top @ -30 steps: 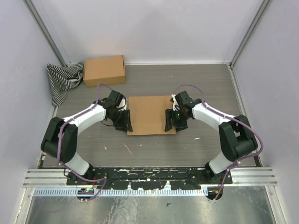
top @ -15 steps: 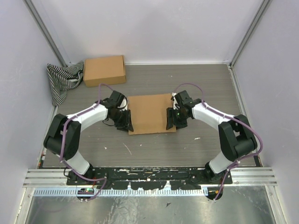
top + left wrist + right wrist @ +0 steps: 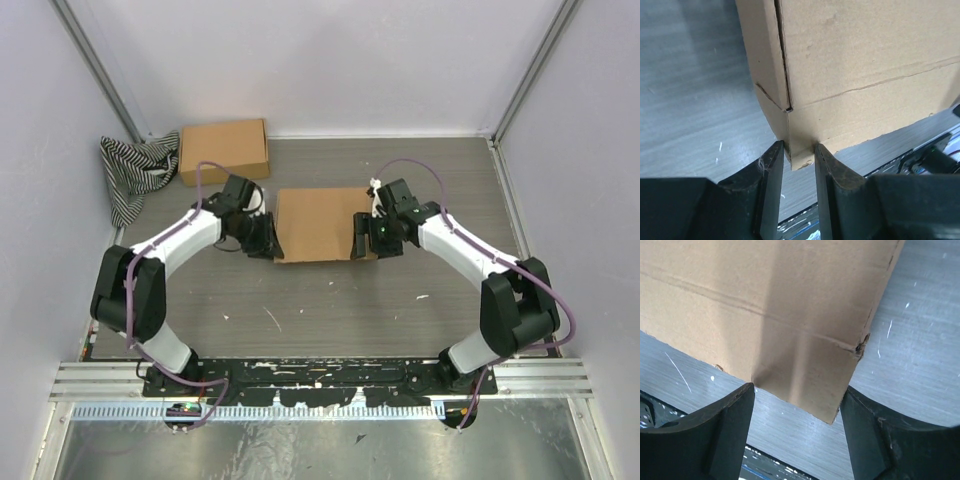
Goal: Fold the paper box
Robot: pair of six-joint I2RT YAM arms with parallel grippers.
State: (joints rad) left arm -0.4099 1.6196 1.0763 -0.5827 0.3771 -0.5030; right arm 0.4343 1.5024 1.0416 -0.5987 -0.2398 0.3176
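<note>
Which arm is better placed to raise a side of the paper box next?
Probably left. The left gripper is clamped on the paper box at its edge; the right gripper holds a corner with its jaws wide.

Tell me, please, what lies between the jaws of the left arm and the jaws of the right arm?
The paper box lies between them, as the top view shows. Each wrist view shows one of its corners.

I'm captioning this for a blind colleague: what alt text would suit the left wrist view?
The left gripper, its two black fingers seen close up, pinches a corner of the brown paper box, whose creased panel and slit side flap fill the frame above a grey table.
</note>
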